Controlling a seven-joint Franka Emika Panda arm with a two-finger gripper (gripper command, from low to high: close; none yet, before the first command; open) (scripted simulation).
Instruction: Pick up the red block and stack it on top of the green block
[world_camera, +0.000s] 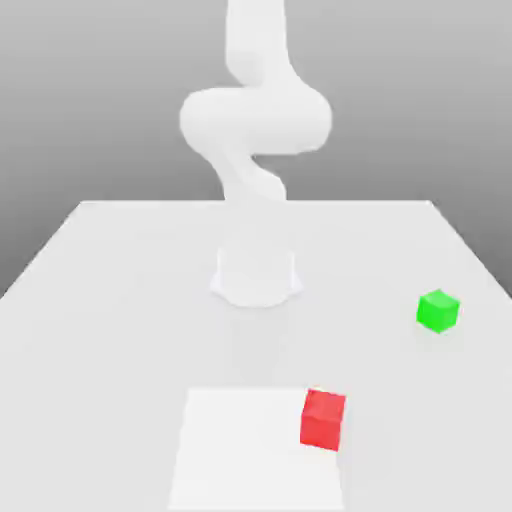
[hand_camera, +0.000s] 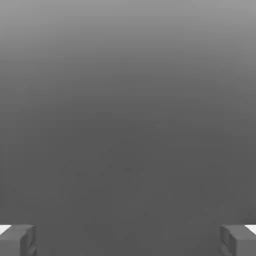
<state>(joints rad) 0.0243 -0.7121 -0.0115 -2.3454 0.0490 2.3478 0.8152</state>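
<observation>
The red block (world_camera: 323, 419) sits on the white table near its front edge, on the right corner of a brighter square patch. The green block (world_camera: 438, 311) rests farther back, toward the exterior view's right, well apart from the red one. In the hand view my gripper (hand_camera: 128, 240) is open: its two grey fingertips (hand_camera: 17, 240) stand far apart with nothing between them, against a plain grey backdrop. Neither block appears in the hand view.
The white arm's base (world_camera: 256, 275) stands mid-table, and its links (world_camera: 255, 120) rise and bend above it. The brighter square patch (world_camera: 240, 450) lies flat at the front. The table (world_camera: 110, 300) narrows toward its far edge.
</observation>
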